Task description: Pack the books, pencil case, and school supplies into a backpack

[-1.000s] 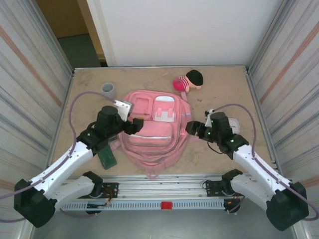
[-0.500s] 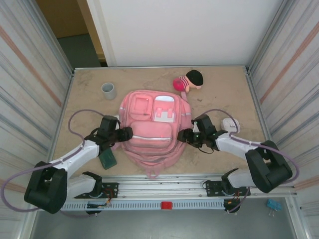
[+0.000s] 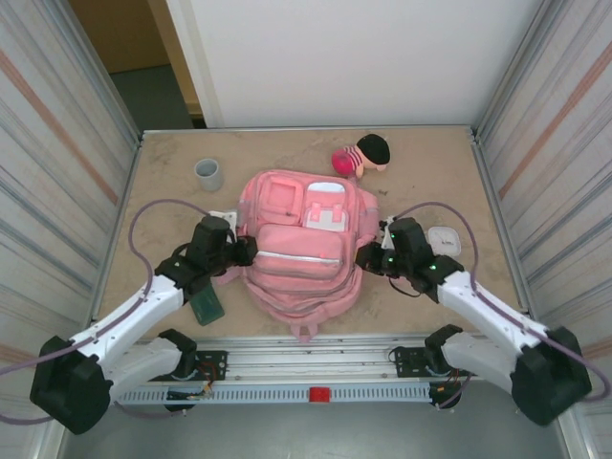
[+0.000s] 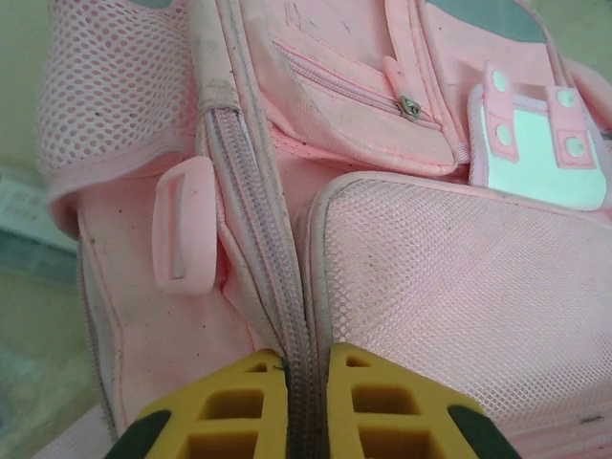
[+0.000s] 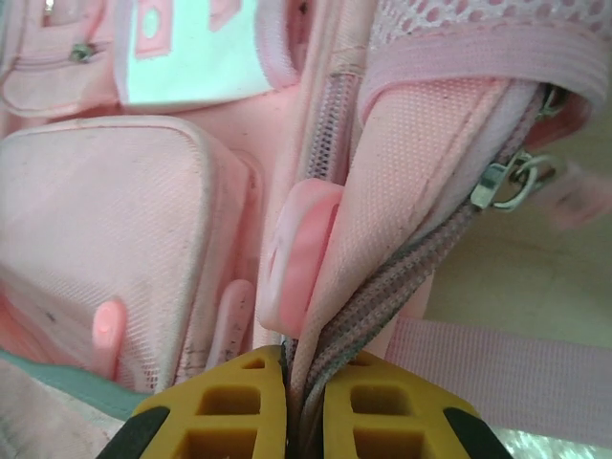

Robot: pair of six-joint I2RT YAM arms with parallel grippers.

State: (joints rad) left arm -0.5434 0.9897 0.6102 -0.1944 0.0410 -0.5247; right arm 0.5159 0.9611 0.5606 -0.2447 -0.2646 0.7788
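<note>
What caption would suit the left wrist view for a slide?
Left gripper closed on the zipper seam of the pink backpack, beside a pink pull tab.

1. In the top view, the left arm (image 3: 143,308) and the right arm (image 3: 490,308) are built of white link shells joined by black joint housings.
2. A pale purple cable (image 3: 435,204) is looped beside each arm.
3. Black bases (image 3: 186,352) are bolted to a silver rail (image 3: 316,368) along the lower edge, with a small red part (image 3: 318,394) at its middle.
4. At the bottom edge of both wrist views, the jaws are seen as yellow blocks with moulded rectangular recesses and dark outer corners.
</note>
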